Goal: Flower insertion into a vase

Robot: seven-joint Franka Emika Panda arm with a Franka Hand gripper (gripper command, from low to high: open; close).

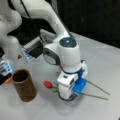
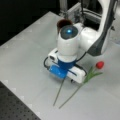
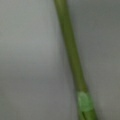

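We see the gripper (image 1: pixel 67 96) low over flower stems (image 1: pixel 96 96) on the table (image 1: pixel 105 62); jaw state unclear; the vase (image 1: pixel 24 85) stands apart, apparently empty.

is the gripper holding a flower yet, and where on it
Cannot be told. The gripper is down at the table over the flower stems, but its fingers are hidden. The vase stands empty.
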